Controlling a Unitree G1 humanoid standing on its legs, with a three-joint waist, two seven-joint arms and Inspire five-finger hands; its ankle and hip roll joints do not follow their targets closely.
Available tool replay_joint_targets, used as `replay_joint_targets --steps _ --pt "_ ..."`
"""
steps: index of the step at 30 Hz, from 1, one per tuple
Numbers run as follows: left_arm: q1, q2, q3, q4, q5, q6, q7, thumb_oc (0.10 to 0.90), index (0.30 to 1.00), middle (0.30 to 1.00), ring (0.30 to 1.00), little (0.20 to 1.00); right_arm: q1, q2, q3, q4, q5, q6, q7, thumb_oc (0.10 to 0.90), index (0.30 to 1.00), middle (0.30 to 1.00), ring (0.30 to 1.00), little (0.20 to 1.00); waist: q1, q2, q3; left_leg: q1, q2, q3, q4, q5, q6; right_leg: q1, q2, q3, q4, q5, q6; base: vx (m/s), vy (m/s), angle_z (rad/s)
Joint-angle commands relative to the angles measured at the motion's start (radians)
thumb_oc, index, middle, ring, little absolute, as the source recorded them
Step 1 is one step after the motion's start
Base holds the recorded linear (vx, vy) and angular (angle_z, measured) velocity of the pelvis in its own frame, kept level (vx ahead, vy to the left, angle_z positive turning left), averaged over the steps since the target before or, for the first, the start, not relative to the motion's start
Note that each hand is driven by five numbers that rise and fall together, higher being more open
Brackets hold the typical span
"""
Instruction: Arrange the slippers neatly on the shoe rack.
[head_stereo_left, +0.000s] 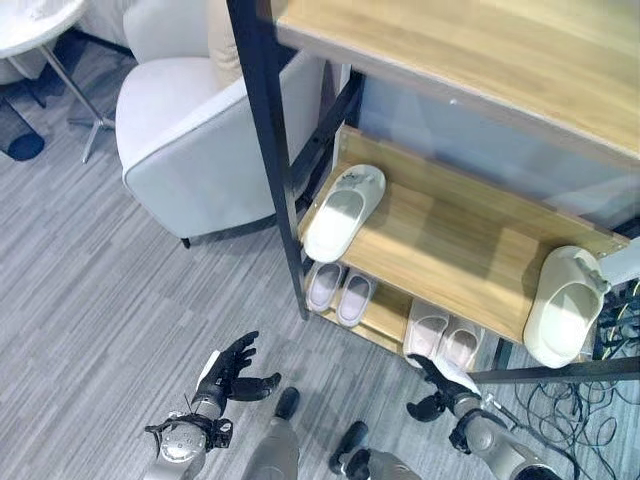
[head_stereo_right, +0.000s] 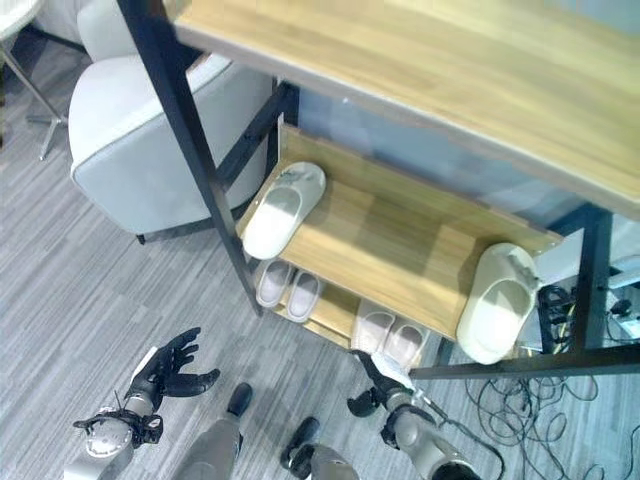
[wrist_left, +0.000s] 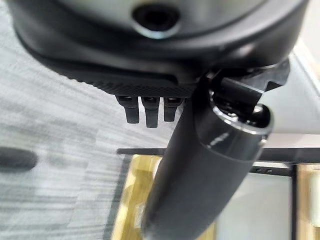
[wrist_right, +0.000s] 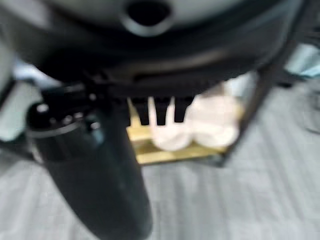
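Wooden shoe rack holds six slippers, and both hands are empty in front of it.

Two large white slippers lie on the middle shelf, well apart: one at its left end, the other at its right end, overhanging the front edge. On the bottom shelf sit two small pale pairs, one pair toward the left and one pair to its right, each side by side. The left hand hovers over the floor with fingers spread, holding nothing; the right hand hangs just before the right pair, fingers loosely open, also empty. By appearance the small pairs are done; the large two probably need bringing together.
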Motion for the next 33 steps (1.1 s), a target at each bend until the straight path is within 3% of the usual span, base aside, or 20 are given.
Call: replay_joint_targets --steps 1,9,29,33 --pt "-0.037 0.012 -0.009 -0.054 0.053 -0.049 -0.02 0.8 0.9 0.9 0.9 0.9 0.012 -0.023 -0.029 -0.018 0.007 -0.02 -0.023 0.8 0.9 0.9 0.9 0.9 0.011 -0.017 -0.037 0.001 0.011 0.021 -0.129 0.129 -0.06 0.034 -0.001 0.027 -0.098 0.02 0.067 0.1 -0.04 -0.05" --pt "-0.036 0.013 -0.028 -0.139 0.082 -0.041 -0.035 0.8 0.9 0.9 0.9 0.9 0.048 0.021 -0.055 0.074 0.016 -0.011 -0.015 0.8 0.9 0.9 0.9 0.9 -0.013 0.007 -0.104 0.068 0.006 0.052 -0.142 0.114 -0.059 0.131 0.008 0.059 -0.206 0.05 0.081 0.08 -0.023 -0.13" --pt "-0.049 0.023 0.039 -0.433 -0.007 -0.08 -0.018 0.8 0.9 0.9 0.9 0.9 0.101 0.034 -0.077 0.076 0.014 -0.003 -0.008 0.8 0.9 0.9 0.9 0.9 -0.063 0.093 -0.118 0.153 -0.014 0.127 -0.142 0.068 -0.039 0.164 -0.022 0.131 -0.206 0.048 0.101 0.03 0.0 -0.1" --pt "-0.07 0.018 0.047 -0.433 0.007 -0.085 0.002 0.8 0.9 0.9 0.9 0.9 0.106 0.037 -0.075 0.074 0.012 -0.003 -0.007 0.8 0.9 0.9 0.9 0.9 -0.07 0.096 -0.118 0.16 -0.015 0.131 -0.142 0.063 -0.037 0.169 -0.024 0.135 -0.206 0.049 0.102 0.02 0.011 -0.04"
